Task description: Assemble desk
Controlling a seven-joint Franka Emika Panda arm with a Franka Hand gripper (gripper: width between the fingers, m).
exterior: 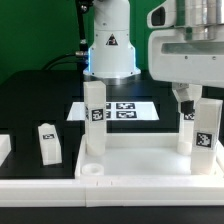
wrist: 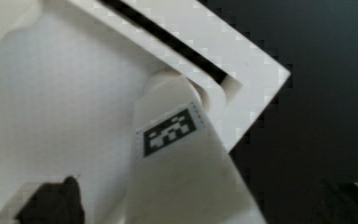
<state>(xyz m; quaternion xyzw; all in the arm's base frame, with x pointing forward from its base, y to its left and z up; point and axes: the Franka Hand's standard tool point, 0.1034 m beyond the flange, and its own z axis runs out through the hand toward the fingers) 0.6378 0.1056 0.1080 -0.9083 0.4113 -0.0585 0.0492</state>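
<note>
On the large flat white plastic tabletop with its raised rim (exterior: 130, 157), which we take as our landmark, two short square white legs bearing black-and-white tags already stand upright: one (exterior: 94, 115) near the corner toward the exterior view's left, another (exterior: 205, 128) at the corner toward the exterior view's right. Just beside that second leg, a third white upright piece (exterior: 186, 130) sits under our gripper (exterior: 183, 100); we judge it to be a leg being seated or screwed into its socket. A fourth tagged leg (exterior: 49, 142) lies off the tabletop, toward the exterior view's left, on the black table (exterior: 30, 110). Behind the tabletop lies the marker board (exterior: 125, 110).

In the wrist view a tagged leg (wrist: 179, 150) stands against the tabletop's rim, with one dark fingertip (wrist: 55, 200) beside it. The jaws stand wide open and grip nothing.

Next, we judge, comes confirming this leg is seated, then fetching the loose leg.
</note>
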